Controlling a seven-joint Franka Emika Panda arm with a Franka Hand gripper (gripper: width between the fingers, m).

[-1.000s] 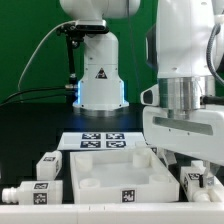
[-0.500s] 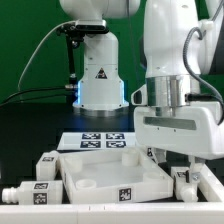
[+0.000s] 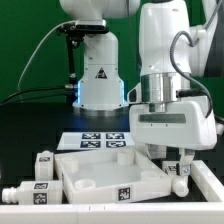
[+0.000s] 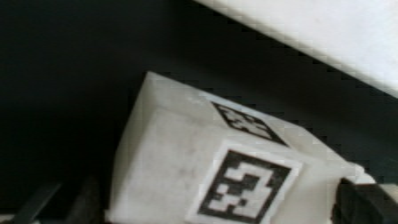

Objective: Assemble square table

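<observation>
The square table's white slab (image 3: 92,160) lies rim up at the front, with a tag on its near wall. My gripper (image 3: 174,160) hangs low just off the slab's side toward the exterior view's right, open, its fingers straddling a white tag-marked leg (image 3: 183,172). In the wrist view that leg (image 4: 196,130) fills the space between the two dark fingertips (image 4: 361,192), showing two tags; my gripper (image 4: 210,205) stands open around it. Two more legs (image 3: 43,162) (image 3: 25,192) lie by the slab toward the exterior view's left.
The marker board (image 3: 100,141) lies flat behind the slab. The arm's white base (image 3: 100,78) stands farther back with cables beside it. A white ledge (image 3: 200,200) runs along the front edge. A pale surface (image 4: 329,40) crosses one corner of the wrist view.
The gripper has shifted level toward the exterior view's left, and is now straddling the right-hand leg. Its jaws have stayed open. The slab has been nudged toward the exterior view's left.
</observation>
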